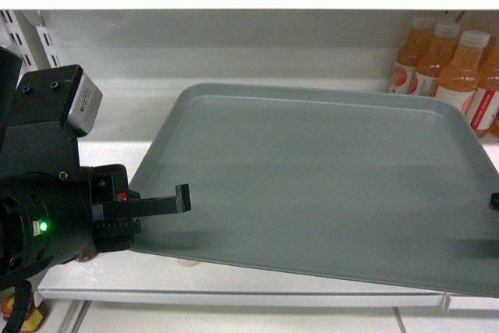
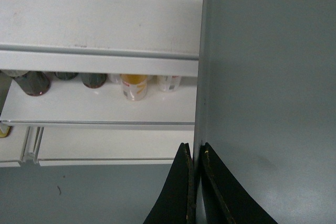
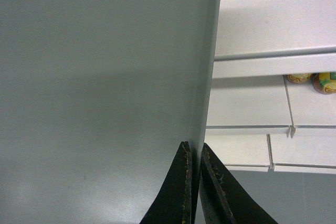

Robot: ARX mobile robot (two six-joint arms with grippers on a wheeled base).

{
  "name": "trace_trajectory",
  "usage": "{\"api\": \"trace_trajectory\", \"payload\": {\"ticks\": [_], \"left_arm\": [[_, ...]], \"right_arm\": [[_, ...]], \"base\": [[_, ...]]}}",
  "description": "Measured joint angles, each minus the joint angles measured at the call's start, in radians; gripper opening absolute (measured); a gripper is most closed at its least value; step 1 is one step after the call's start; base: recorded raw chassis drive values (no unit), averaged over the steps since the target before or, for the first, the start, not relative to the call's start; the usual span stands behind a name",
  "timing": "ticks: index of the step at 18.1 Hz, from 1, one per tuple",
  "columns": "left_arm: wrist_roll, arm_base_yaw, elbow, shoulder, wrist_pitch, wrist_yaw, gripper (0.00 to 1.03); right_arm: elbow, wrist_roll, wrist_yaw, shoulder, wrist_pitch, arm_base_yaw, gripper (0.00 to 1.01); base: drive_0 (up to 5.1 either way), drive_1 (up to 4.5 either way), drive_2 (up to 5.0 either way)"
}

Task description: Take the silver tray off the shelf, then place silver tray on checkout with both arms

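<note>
So the left gripper (image 2: 195,174) is pinched on the left rim of the silver tray (image 1: 320,185); in the left wrist view both black fingers (image 2: 181,192) sit tight either side of that thin edge. Same deal on the other side: the right gripper (image 3: 193,174) is clamped on the tray's right rim, though in the head view only a sliver of it shows at the right border. That puts the tray between the two arms, long axis running left to right, one short end in each gripper, so neither arm is nearer than the other. It looks tilted, near edge hanging past the front lip of the shelf (image 1: 234,295) and the far edge still over the board. My guess is the next move is pulling it straight back toward the near side, both arms together, or it'll twist. Count: one tray, two grippers, and about four orange bottles (image 1: 456,72) at far right. No checkout counter visible in any view.
</note>
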Motion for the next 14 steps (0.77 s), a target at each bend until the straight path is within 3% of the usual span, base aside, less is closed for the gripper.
{"api": "trace_trajectory", "payload": {"ticks": [14], "left_arm": [[0.0,0.0,0.0,0.002,-0.001,-0.001,0.03]], "right_arm": [[-0.001,0.0,-0.001,0.0,0.0,0.0,0.03]], "base": [[0.1,-4.22,4.4]]}}
